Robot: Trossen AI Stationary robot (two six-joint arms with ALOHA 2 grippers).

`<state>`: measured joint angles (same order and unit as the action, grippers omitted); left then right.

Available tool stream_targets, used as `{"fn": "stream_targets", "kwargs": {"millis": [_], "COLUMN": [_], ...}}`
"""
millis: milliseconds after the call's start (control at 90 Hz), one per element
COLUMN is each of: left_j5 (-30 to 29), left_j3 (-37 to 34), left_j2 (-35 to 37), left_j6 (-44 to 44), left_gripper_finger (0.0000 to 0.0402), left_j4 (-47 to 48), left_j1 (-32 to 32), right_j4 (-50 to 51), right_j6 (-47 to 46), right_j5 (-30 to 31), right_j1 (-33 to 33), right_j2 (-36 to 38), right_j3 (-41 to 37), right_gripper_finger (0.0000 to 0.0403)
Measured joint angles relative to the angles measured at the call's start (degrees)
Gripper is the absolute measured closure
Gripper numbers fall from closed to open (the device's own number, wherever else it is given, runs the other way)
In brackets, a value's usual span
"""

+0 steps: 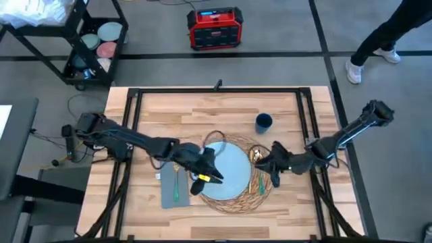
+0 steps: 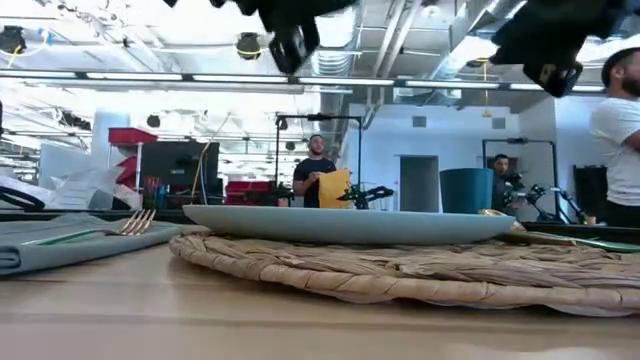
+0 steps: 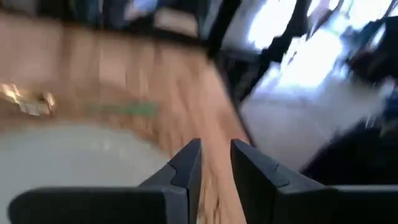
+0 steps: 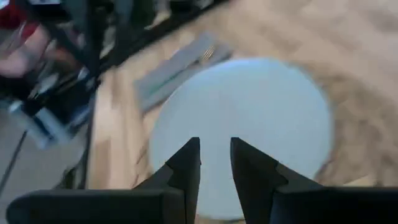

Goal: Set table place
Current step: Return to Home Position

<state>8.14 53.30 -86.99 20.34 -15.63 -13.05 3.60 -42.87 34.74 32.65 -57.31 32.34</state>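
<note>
Left gripper (image 1: 204, 177) and right gripper (image 1: 263, 162) both raised, facing inward, fingers (image 3: 186, 163) narrowly parted.

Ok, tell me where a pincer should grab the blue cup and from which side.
Grip the blue cup across its round wall just below the rim, coming straight down from above. It stands upright and alone on the table, behind the placemat, so the fingers have room on either side. The right pincer is the nearer one; the left pincer hovers over the plate.

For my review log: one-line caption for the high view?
The left end effector hovers over the plate on the placemat, the right one over the placemat's right edge.
</note>
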Motion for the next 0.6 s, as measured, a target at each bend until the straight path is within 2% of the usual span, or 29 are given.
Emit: {"fn": "stream_targets", "kwargs": {"millis": [56,133,256,367,533,600], "left_j5": [-0.9,-0.6,1.6,2.0,1.7,1.8], "left_j3": [-3.4,-6.5,-9.6,-10.6,-10.5,-10.6], "left_j2": [2.0,4.7,8.0,8.7,8.0,7.8], "left_j6": [2.2,4.8,8.8,14.2,13.0,12.9], "left_gripper_finger": [0.0347,0.0351,0.035,0.035,0.035,0.035], "left_j4": [-3.5,-3.7,6.2,12.5,19.6,18.6], "left_j1": [0.0,-0.1,-1.3,-1.9,-1.9,-1.6], "right_j4": [-2.3,-2.0,-0.5,-1.3,-3.1,-3.0], "right_j6": [1.5,7.4,17.0,17.8,17.8,17.3], "right_j5": [-0.3,-1.7,-1.9,-2.3,-2.3,-3.7], "right_j1": [0.6,0.8,0.7,-0.1,-4.8,-5.5], "right_j2": [0.6,1.4,0.7,0.4,0.3,0.9], "right_j3": [-0.6,-0.5,-0.6,-0.6,-0.6,-0.7], "right_gripper_finger": [0.0328,0.0328,0.0329,0.0329,0.0329,0.0329]}}
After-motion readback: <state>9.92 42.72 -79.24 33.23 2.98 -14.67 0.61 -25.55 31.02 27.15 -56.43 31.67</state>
